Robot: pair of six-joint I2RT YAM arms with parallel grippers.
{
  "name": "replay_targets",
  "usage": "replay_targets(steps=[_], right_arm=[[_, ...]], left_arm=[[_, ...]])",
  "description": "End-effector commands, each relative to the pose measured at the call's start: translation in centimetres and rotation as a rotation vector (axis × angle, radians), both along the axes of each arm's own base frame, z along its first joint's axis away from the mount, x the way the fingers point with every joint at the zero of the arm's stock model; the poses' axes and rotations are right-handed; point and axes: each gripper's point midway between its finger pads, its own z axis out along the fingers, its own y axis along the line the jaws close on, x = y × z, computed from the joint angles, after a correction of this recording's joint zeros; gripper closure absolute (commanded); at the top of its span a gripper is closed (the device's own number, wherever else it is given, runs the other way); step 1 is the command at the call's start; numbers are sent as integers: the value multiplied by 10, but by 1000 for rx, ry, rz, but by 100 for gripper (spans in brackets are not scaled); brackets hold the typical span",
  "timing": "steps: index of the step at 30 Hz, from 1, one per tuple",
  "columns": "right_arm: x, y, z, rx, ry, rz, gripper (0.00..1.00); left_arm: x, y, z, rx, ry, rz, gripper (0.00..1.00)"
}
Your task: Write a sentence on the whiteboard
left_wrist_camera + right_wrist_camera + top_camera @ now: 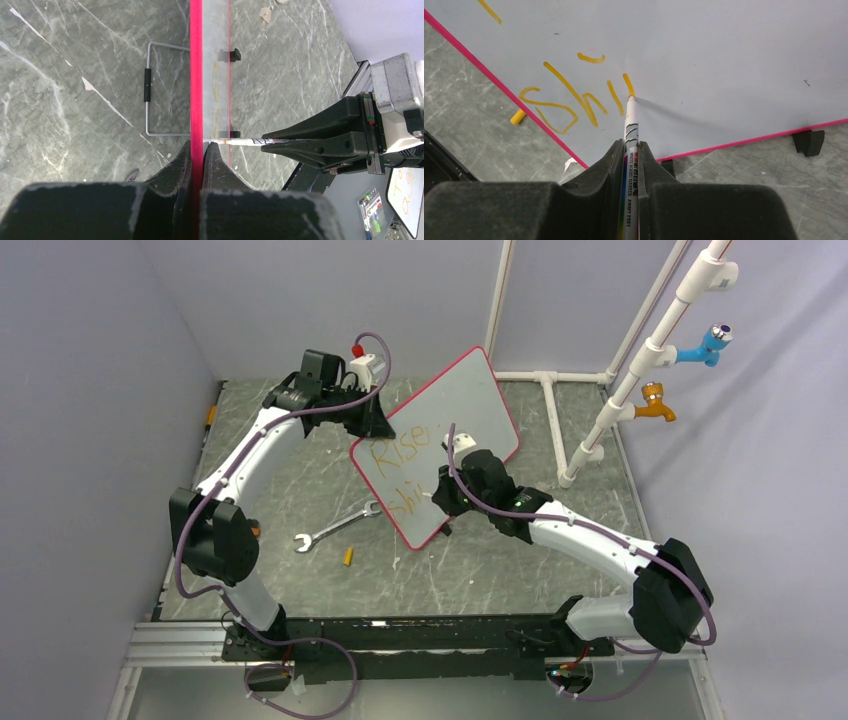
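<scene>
I've got the whiteboard propped up mid-table, left gripper clamped on its pink rim. Right gripper pinches the marker, tip touching the sentence after "Shi". If I press too hard, the board may twist in that grip and skew the stroke.

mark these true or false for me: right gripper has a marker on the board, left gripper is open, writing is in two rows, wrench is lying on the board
1. The right gripper is shut on a marker whose tip touches the whiteboard. True.
2. The left gripper is open and clear of the whiteboard. False: it is shut on the whiteboard's red edge.
3. The sentence shows orange letters in two rows. True.
4. The wrench lies on top of the whiteboard. False: it lies on the table, beside the whiteboard.
</scene>
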Motion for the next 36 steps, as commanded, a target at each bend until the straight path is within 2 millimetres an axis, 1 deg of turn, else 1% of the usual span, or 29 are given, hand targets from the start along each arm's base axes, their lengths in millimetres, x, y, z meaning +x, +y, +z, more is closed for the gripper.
replay_targets(steps=[1, 5, 13, 18, 27, 36], right_arm=[[12, 11, 30, 40, -58, 7, 100], [17, 15, 37, 43, -71, 10, 100], [31, 15, 50, 26, -108, -27, 100], [36, 13, 52, 14, -115, -45, 100], [33, 5, 36, -9, -86, -71, 100], [25, -1, 19, -20, -49, -75, 100]], left_arm=[[21, 27, -28, 232, -139, 47, 100], [21, 27, -27, 231, -140, 46, 100], [20, 27, -27, 231, -141, 45, 100], [19, 27, -27, 232, -142, 44, 100], [19, 26, -27, 229, -142, 41, 100], [18, 26, -27, 230, -143, 41, 100]])
